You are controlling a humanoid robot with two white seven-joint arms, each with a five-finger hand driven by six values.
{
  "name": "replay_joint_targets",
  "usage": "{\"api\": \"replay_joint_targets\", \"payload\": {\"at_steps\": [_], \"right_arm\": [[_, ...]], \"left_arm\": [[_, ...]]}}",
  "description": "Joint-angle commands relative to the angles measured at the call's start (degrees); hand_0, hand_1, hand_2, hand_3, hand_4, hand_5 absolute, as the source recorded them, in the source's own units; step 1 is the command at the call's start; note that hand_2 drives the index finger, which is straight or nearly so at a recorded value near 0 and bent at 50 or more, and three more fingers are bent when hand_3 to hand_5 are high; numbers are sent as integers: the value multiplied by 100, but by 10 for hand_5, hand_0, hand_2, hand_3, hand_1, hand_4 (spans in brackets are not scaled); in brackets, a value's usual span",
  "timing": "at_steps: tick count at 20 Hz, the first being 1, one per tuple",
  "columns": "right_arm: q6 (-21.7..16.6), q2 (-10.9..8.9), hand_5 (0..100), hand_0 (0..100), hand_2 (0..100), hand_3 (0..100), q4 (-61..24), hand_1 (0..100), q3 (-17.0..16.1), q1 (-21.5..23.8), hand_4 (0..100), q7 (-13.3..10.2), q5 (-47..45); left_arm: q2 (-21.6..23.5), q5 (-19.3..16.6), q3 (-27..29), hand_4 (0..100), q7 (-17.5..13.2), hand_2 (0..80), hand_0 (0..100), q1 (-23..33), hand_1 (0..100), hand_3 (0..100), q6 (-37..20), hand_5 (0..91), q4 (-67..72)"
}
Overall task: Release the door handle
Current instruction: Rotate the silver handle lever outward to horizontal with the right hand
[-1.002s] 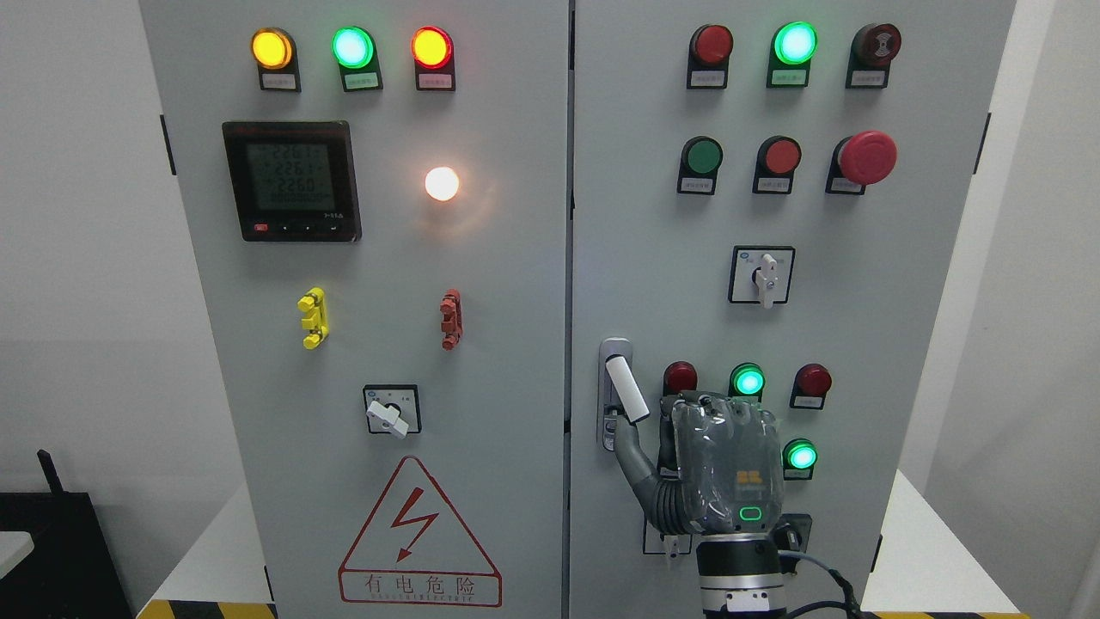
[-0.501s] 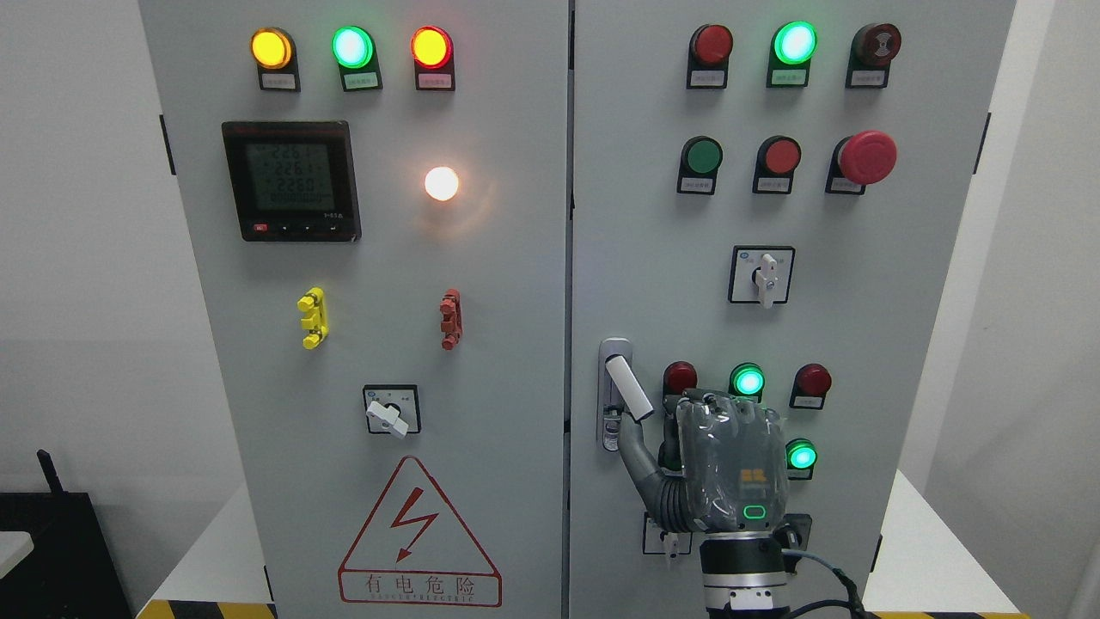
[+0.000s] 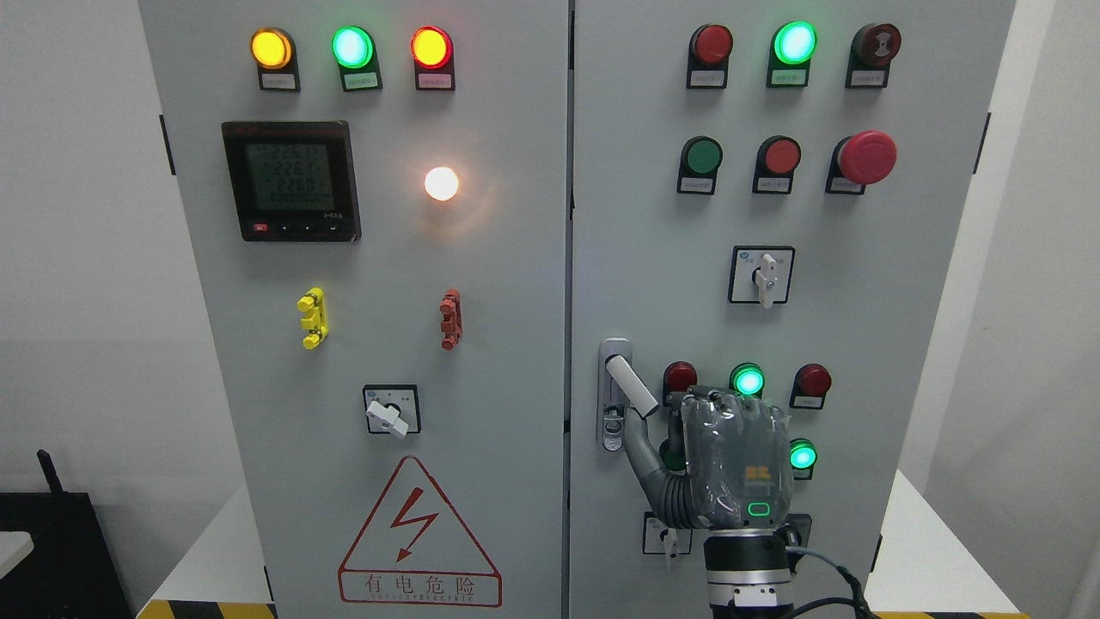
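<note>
The white door handle (image 3: 632, 387) sticks out from its silver lock plate (image 3: 614, 348) on the right cabinet door (image 3: 653, 258), tilted down to the right. My right hand (image 3: 662, 419) comes up from the bottom edge, its back toward the camera. Its fingers are curled at the handle's lower tip and the thumb (image 3: 640, 449) reaches up beneath the lever, touching it. The fingertips are hidden behind the hand. The left arm does not show.
Around the hand sit two red lamps (image 3: 680, 376), two lit green lamps (image 3: 748, 380) (image 3: 802, 454) and a small selector switch (image 3: 663, 538). A red mushroom button (image 3: 868, 157) is higher up. The left door (image 3: 378, 258) carries a meter and a warning triangle.
My right hand has shifted slightly right and up, and the handle's lower tip has swung further right with it.
</note>
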Motion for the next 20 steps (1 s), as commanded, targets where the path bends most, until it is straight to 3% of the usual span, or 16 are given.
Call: {"api": "replay_joint_targets", "payload": {"at_steps": [1,20], "right_arm": [[-4,1,972,550,1000,1000,-12,407,-86,2,1000,-3,-2],[5,1,973,537,1000,1000,-12,405,-173,-121,1000,-3,-2]], "left_arm": [[0,-167,192,0,5,0,120,-97,389,0,5,0,141],[0,-167,201,0,5,0,120,-96,389,0,5,0,132]]}}
